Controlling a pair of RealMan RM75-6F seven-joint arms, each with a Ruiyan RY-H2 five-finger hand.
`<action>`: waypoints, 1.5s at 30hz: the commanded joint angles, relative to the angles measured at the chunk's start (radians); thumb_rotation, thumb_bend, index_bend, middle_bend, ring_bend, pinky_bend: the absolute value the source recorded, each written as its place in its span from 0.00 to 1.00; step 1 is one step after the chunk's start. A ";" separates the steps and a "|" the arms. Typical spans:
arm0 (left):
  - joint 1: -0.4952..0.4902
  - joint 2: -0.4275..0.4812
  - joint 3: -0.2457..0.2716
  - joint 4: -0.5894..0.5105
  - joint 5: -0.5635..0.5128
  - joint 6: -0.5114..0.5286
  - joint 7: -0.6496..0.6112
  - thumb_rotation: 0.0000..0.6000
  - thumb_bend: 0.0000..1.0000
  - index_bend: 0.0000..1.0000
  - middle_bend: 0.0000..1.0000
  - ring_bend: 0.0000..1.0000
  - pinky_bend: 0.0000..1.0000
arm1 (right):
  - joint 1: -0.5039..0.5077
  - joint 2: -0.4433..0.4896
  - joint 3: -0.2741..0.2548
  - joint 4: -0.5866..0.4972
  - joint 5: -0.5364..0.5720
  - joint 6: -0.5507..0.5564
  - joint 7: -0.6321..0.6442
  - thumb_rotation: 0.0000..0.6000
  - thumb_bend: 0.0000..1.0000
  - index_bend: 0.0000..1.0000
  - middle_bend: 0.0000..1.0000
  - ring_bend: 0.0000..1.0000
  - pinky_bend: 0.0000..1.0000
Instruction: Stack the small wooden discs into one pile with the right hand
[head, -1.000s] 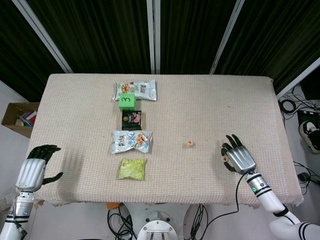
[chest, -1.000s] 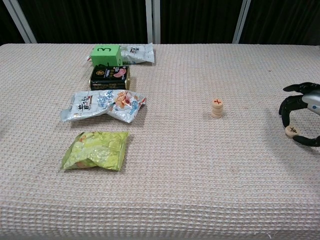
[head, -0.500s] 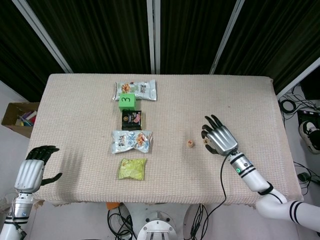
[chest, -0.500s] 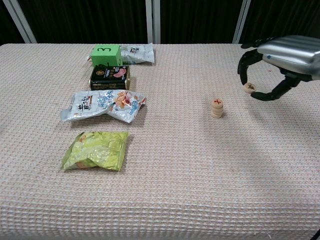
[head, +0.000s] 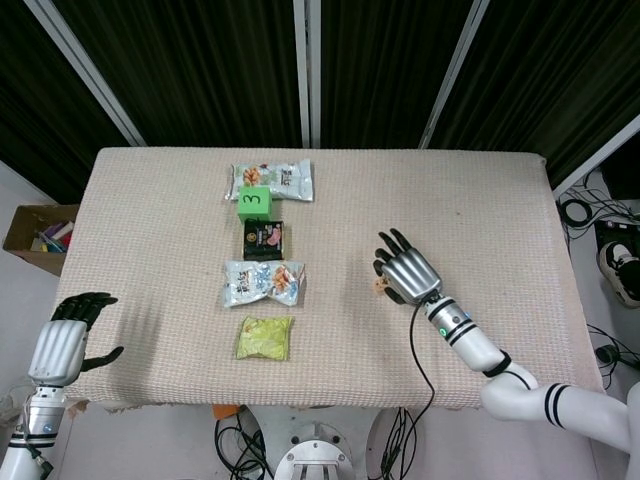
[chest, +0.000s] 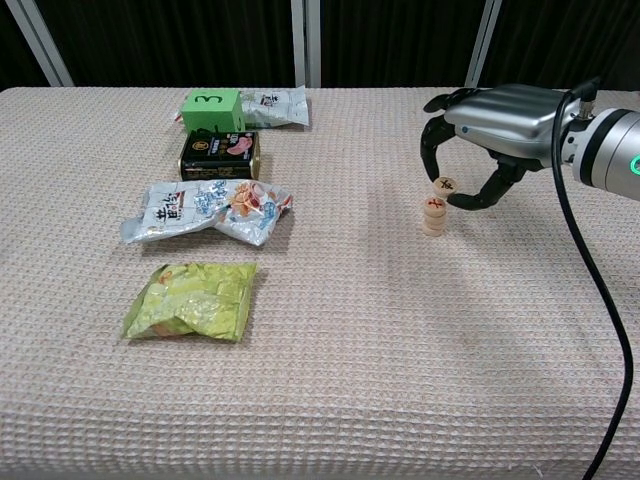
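Down the left-centre of the cloth-covered table (head: 150, 200) runs a line of items: a silver snack packet (head: 273, 180) at the far end, a green cube (head: 254, 200) marked 3 touching its front edge, a dark tin (head: 263, 238) just in front of that, then a crinkled silver packet (head: 263, 282), and nearest, a yellow-green packet (head: 265, 337). Off the table's left, a cardboard box (head: 38, 236) sits on the floor

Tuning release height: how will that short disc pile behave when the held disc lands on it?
The pile is narrow and taller than wide, so an off-centre touch probably tips it. Its discs look loose, likely to slide apart. The disc in the right hand looks light; the pile likely shifts easily.
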 joint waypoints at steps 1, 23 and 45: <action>-0.001 -0.001 0.000 0.001 0.001 -0.001 0.000 1.00 0.09 0.25 0.22 0.17 0.18 | 0.003 -0.002 -0.004 0.000 0.004 0.000 -0.004 1.00 0.32 0.51 0.28 0.00 0.00; 0.001 -0.002 0.002 0.004 -0.004 -0.008 -0.002 1.00 0.09 0.25 0.22 0.17 0.18 | 0.023 -0.017 -0.025 0.014 0.037 0.001 -0.015 1.00 0.31 0.45 0.26 0.00 0.00; 0.012 0.003 0.002 0.015 -0.010 0.003 -0.016 1.00 0.09 0.24 0.22 0.17 0.18 | -0.058 0.083 -0.052 -0.096 -0.025 0.169 0.018 1.00 0.28 0.34 0.25 0.00 0.00</action>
